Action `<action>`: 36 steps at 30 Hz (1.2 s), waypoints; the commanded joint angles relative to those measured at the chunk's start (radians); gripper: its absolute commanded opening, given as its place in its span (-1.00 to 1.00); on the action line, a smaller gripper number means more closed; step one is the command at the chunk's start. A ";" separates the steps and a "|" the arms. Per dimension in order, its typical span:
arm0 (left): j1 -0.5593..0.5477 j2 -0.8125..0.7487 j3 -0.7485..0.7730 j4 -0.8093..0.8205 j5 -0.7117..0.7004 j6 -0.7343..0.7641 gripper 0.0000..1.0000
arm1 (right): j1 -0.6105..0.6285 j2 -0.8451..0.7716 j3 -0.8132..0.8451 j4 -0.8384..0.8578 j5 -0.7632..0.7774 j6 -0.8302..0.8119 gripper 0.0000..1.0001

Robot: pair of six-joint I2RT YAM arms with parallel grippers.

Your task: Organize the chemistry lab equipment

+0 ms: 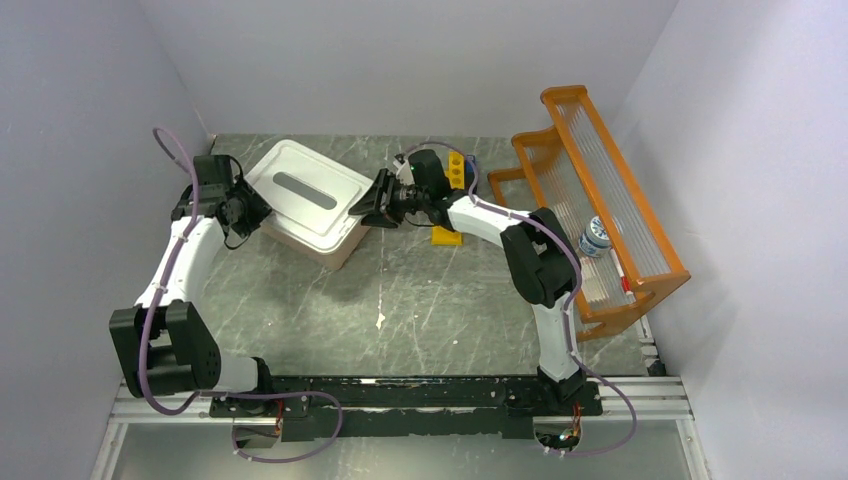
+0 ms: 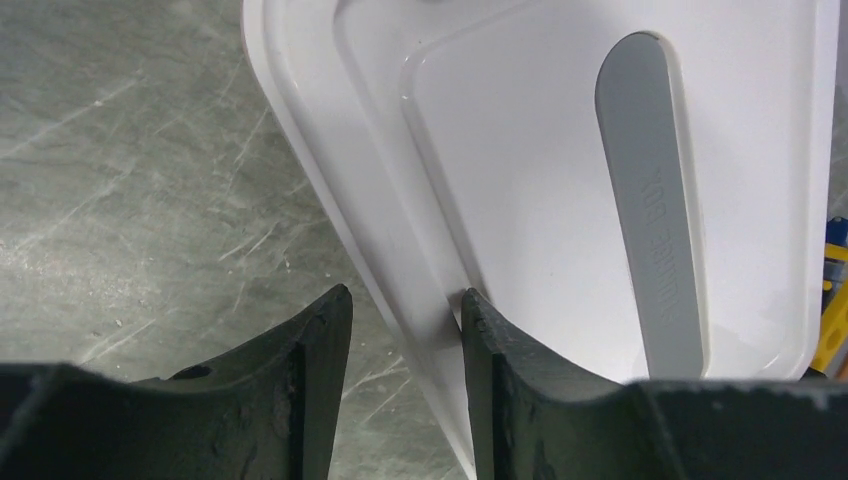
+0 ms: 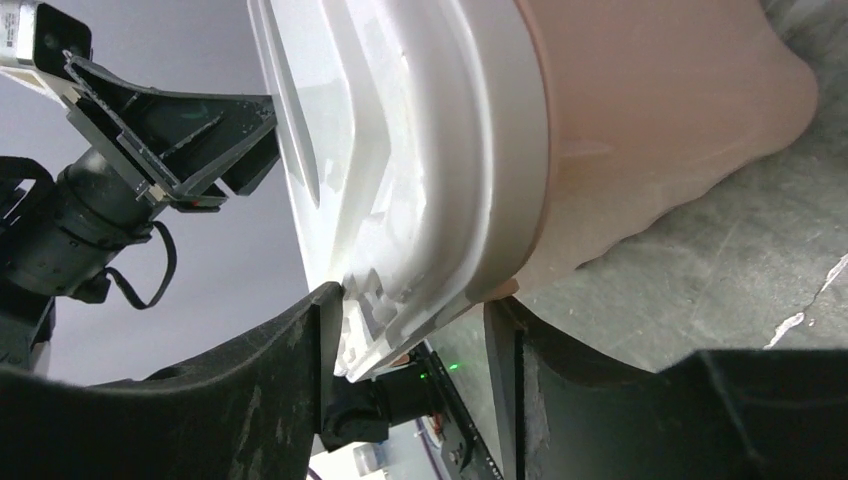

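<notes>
A pink tub [image 1: 338, 250] with a white lid [image 1: 322, 215] stands at the back centre-left, and both grippers are at it. My left gripper [image 1: 262, 213] straddles the lid's left rim [image 2: 400, 240]. Its right finger [image 2: 490, 340] touches the lid top, while its left finger [image 2: 320, 340] stands off over the table, so the jaws are open. My right gripper [image 1: 362, 208] is opening at the tub's right corner, one finger [image 3: 300, 340] on the lid [image 3: 420, 150] and the other under the pink lip [image 3: 650, 130]. Of the chemistry lab equipment, only yellow pieces [image 1: 447, 236] show behind the right arm.
An orange shelf rack [image 1: 600, 200] fills the right side, with a small blue-capped jar [image 1: 596, 238] on it. A yellow and blue item [image 1: 457, 168] lies behind the right wrist. A white mark shows mid-table. Grey walls close in on the left, back and right.
</notes>
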 commanded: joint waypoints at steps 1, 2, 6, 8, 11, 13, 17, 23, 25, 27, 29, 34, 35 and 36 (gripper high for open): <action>0.015 -0.021 -0.040 -0.079 -0.121 -0.020 -0.03 | 0.001 0.018 0.035 -0.102 0.078 -0.094 0.14; 0.015 -0.025 -0.042 -0.081 -0.125 -0.030 0.00 | 0.001 0.013 0.039 -0.112 0.092 -0.108 0.16; 0.021 -0.037 -0.022 -0.077 -0.115 -0.028 0.22 | 0.000 -0.012 0.077 -0.178 0.152 -0.174 0.22; 0.028 -0.031 0.011 -0.078 -0.098 -0.015 0.38 | 0.001 -0.025 0.099 -0.206 0.174 -0.210 0.26; 0.037 -0.011 0.069 -0.082 -0.084 0.011 0.52 | 0.001 -0.045 0.138 -0.244 0.205 -0.265 0.30; 0.044 0.007 0.102 -0.074 -0.072 0.042 0.57 | 0.001 -0.057 0.163 -0.273 0.229 -0.309 0.31; 0.061 0.049 0.148 -0.072 -0.050 0.079 0.57 | 0.002 -0.095 0.173 -0.313 0.309 -0.409 0.31; 0.065 0.081 0.096 0.018 0.083 0.078 0.34 | 0.009 -0.086 0.171 -0.349 0.353 -0.496 0.14; 0.066 0.100 0.084 0.032 0.107 0.057 0.28 | 0.012 -0.067 0.178 -0.347 0.356 -0.499 0.03; 0.066 0.118 0.086 0.038 0.118 0.051 0.21 | 0.015 -0.049 0.184 -0.335 0.349 -0.499 -0.11; 0.066 0.136 0.096 0.039 0.117 0.057 0.15 | 0.016 -0.029 0.193 -0.335 0.349 -0.500 -0.22; 0.065 0.194 0.135 0.042 0.128 0.091 0.03 | 0.022 0.011 0.207 -0.352 0.386 -0.503 -0.41; 0.066 0.208 0.145 0.044 0.137 0.098 0.04 | 0.023 0.017 0.211 -0.356 0.399 -0.504 -0.43; 0.065 0.221 0.155 0.045 0.152 0.103 0.07 | 0.022 0.021 0.217 -0.363 0.408 -0.503 -0.46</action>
